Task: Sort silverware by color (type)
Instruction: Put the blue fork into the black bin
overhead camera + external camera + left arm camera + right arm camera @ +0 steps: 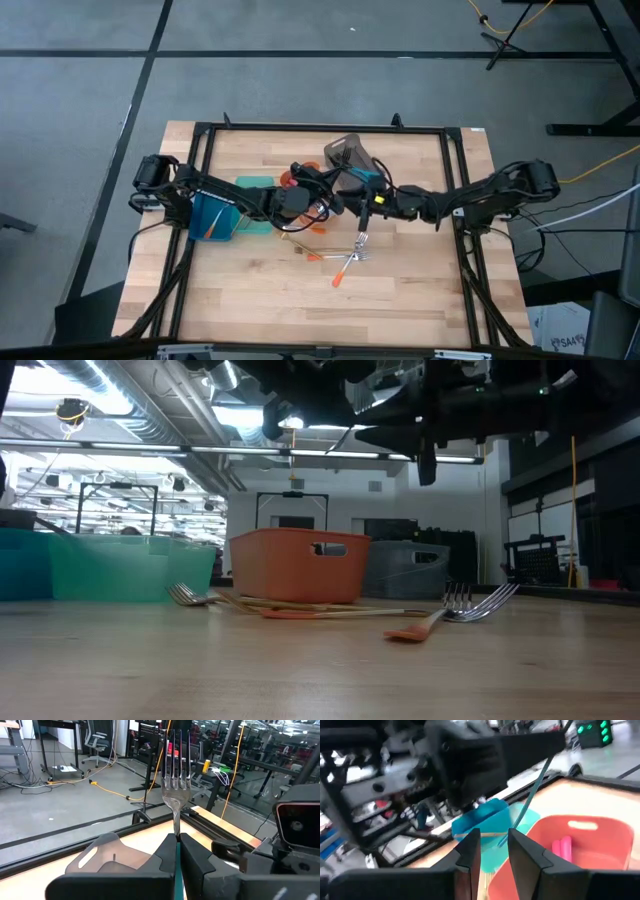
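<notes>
My left gripper [176,851] hangs over the table's middle [338,192], shut on a fork [176,770] with a metal head and a teal handle. My right gripper [494,851] hovers just to its right [368,205], open, facing the left gripper. The teal handle [530,795] slants down and ends beside one right fingertip; I cannot tell if they touch. More silverware lies flat on the table: forks with orange handles [342,272] and gold handles [300,605]. Pink handles [562,847] lie in the orange bin [590,840]. My left gripper pinches the fork's neck [176,829] just below the head between its two fingers. The fingers come roughly level from the table's left and lie across the fork. The tines stick up above the fingertips, and the fork is lifted clear of the table.
Several bins stand under and behind the arms: blue [212,215], teal [250,185], orange [295,565] and grey [348,152]. A black frame [455,180] runs around the wooden table. The near half of the table is bare beyond the loose forks.
</notes>
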### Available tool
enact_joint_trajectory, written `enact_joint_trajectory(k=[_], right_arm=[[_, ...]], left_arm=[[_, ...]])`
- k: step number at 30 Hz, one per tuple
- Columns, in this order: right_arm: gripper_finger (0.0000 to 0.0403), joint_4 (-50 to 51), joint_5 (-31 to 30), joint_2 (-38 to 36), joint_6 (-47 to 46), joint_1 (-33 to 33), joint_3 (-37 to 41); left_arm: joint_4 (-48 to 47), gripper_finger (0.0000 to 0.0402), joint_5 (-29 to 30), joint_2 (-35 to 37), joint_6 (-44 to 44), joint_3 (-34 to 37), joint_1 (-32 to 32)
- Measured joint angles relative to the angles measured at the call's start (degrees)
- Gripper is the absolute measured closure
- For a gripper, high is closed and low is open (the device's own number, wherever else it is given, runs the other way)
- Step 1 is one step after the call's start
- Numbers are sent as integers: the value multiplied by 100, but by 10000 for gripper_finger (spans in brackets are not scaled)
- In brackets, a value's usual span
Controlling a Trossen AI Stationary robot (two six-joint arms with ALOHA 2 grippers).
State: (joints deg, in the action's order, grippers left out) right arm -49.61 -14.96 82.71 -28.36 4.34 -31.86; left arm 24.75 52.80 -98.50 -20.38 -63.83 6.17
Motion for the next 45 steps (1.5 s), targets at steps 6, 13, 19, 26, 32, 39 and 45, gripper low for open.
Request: enact_joint_trajectory(k=[6,13,19,26,32,39,45], right_arm=[[315,-129,-94,168,5,-26,-62],[315,-130,-50,474,11,-22,-438],[315,-178,-99,573,30,-22,-507],[315,-86,-60,574,115,-22,-507],[315,-85,-46,574,354,-22,-507],[315,111,143,550,291,-22,-507],[315,182,212,365,24,-22,-507]], left_arm=[[0,397,-1,0,0,0,4],[28,397,-35,0,0,0,21],[0,397,144,0,7,0,74],[-5,397,238,0,153,0,116],[-20,397,209,0,157,0,125],[-35,397,229,-2,166,0,190],[-28,397,235,-2,164,0,190]])
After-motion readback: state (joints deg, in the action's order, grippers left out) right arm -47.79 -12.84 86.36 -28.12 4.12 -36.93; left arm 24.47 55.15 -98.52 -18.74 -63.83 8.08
